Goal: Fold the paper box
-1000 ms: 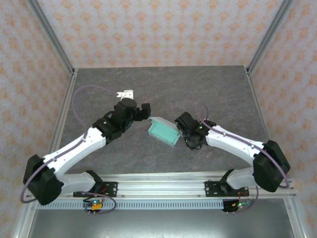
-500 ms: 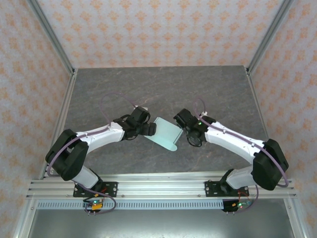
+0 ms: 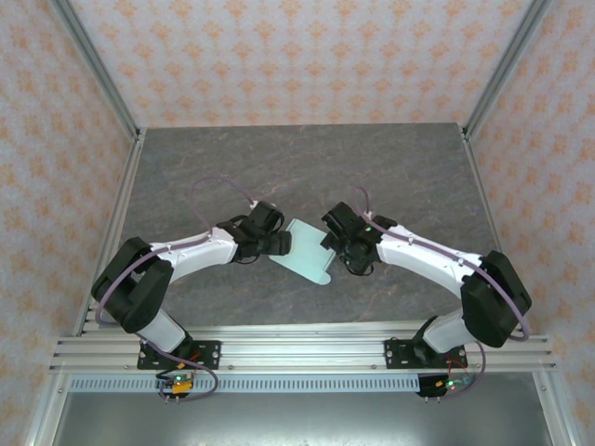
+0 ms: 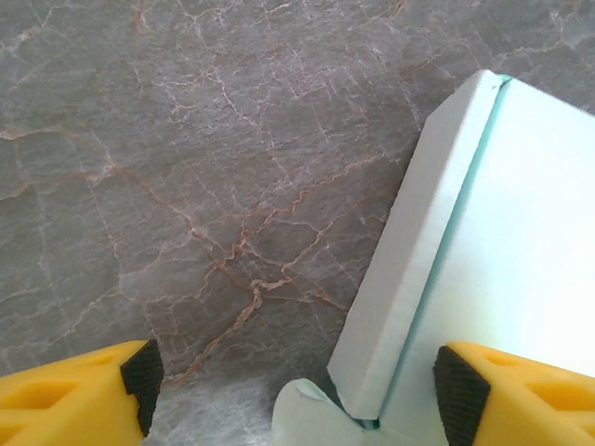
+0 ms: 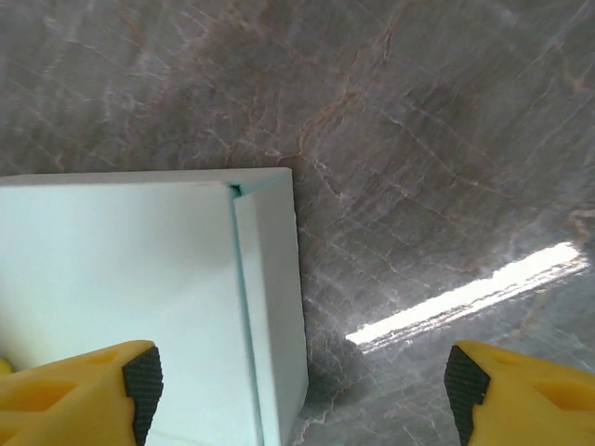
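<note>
Nearest you, the aluminium rail (image 3: 307, 346) carries both arm bases, and from it the two arms reach inward toward the middle of the grey marbled table (image 3: 390, 167). There the paper box (image 3: 305, 251) lies low on the table, pale mint card with a rounded tab at its near end. Your left claw (image 3: 282, 244) is at its left edge and your right claw (image 3: 332, 247) at its right edge, so the box is flanked on both sides. In your left wrist view the left claw (image 4: 302, 390) is spread wide. One yellow finger (image 4: 84, 395) hangs over bare table and the other over the box's flat panel, and the box's raised side wall (image 4: 418, 260) runs up between them. You cannot tell whether either pad touches the card. In your right wrist view the right claw (image 5: 297, 386) is likewise spread. One finger (image 5: 84, 395) sits over the box's panel and the other over the table, with the folded-up wall (image 5: 271, 307) between them, nearer the first. Beyond the box the table runs back to the orange-patterned wall (image 3: 297, 56).
</note>
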